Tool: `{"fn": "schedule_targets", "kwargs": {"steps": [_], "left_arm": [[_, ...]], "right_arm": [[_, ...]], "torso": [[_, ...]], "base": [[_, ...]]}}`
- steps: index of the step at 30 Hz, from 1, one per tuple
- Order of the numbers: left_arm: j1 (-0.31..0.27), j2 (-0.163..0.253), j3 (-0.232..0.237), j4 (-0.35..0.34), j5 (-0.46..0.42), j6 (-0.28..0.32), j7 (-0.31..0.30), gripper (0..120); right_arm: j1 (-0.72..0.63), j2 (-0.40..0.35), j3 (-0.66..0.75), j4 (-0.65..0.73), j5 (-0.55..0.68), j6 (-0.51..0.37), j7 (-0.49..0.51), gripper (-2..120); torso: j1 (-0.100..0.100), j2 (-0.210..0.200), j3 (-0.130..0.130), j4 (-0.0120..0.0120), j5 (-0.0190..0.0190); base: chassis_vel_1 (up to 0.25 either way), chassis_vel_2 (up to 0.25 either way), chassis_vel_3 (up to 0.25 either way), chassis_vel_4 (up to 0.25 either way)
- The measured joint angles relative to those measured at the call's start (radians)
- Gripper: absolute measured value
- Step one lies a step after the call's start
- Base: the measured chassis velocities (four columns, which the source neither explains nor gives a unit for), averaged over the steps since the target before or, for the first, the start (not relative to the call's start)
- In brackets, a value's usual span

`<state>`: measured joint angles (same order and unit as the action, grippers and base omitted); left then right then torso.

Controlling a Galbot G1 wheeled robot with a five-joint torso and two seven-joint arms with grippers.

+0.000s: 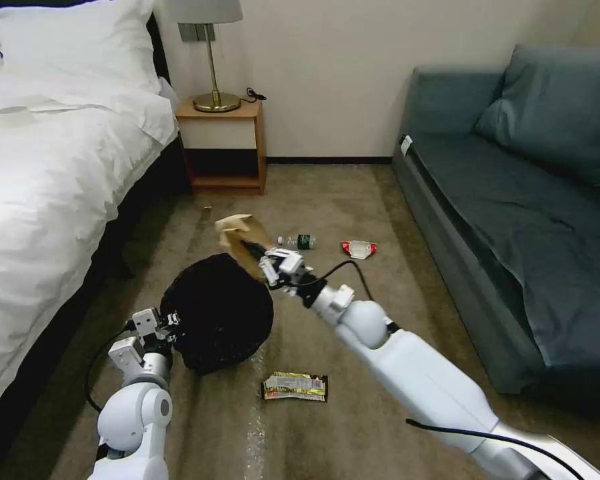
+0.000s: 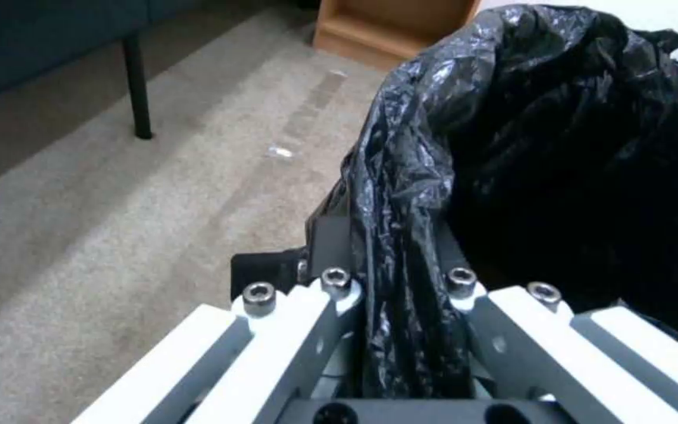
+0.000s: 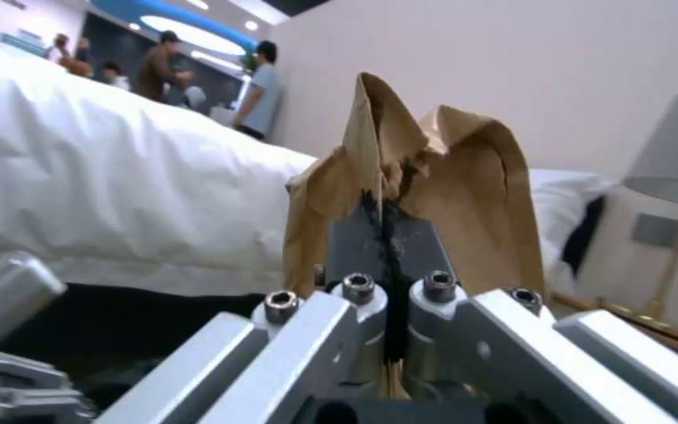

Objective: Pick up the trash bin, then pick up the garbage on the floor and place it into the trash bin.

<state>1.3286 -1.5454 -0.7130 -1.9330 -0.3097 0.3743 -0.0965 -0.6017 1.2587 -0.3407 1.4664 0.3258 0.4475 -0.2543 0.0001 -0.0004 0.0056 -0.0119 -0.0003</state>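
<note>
I judge the task about a quarter done. My left gripper (image 1: 169, 320), lower left of the head view, is clamped on the black liner at the rim of the trash bin (image 1: 217, 313), and the bin appears to be lifted and tipped toward the camera, so the first step looks finished. My right gripper (image 1: 257, 255), at the centre of the frame, pinches the crumpled tan paper (image 1: 240, 233) just above the bin's far edge; the right wrist view shows the pads (image 3: 355, 247) closed tight on it. It is not in the bin yet.

Three pieces are left on the floor: the clear bottle (image 1: 298, 241) and the red-and-white wrapper (image 1: 359, 249) just right of centre, and the yellow-green snack wrapper (image 1: 295, 387) at lower centre, near the bin.

The floor is tan-brown carpet (image 1: 340, 200). A white bed (image 1: 53, 167) runs down the left side, a wooden nightstand (image 1: 223, 143) with a brass lamp (image 1: 213, 53) stands at upper centre, and a blue-grey sofa (image 1: 513, 200) fills the right.
</note>
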Motion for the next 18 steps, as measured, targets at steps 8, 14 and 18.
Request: {"fn": "schedule_targets", "kwargs": {"steps": [8, 14, 18], "left_arm": [[-0.002, -0.003, 0.002, -0.004, 0.004, 0.006, -0.006, 4], [-0.002, -0.009, 0.012, -0.005, 0.008, 0.006, -0.008, 4], [-0.002, -0.011, 0.017, -0.006, 0.011, 0.006, -0.008, 4]], "right_arm": [[0.011, 0.054, -0.034, -0.042, -0.025, 0.013, 0.0, 0], [-0.015, 0.072, -0.038, -0.088, -0.074, 0.032, -0.005, 0], [-0.024, 0.072, -0.037, -0.095, -0.082, 0.034, -0.008, 0]], "torso": [[0.0, 0.0, 0.0, 0.0001, 0.0], [0.0, 0.0, 0.0, -0.0001, 0.0001], [0.0, 0.0, 0.0, -0.0001, 0.0001]], "base": [[0.0, 0.0, 0.0, 0.0], [0.0, 0.0, 0.0, 0.0], [0.0, 0.0, 0.0, 0.0]]}}
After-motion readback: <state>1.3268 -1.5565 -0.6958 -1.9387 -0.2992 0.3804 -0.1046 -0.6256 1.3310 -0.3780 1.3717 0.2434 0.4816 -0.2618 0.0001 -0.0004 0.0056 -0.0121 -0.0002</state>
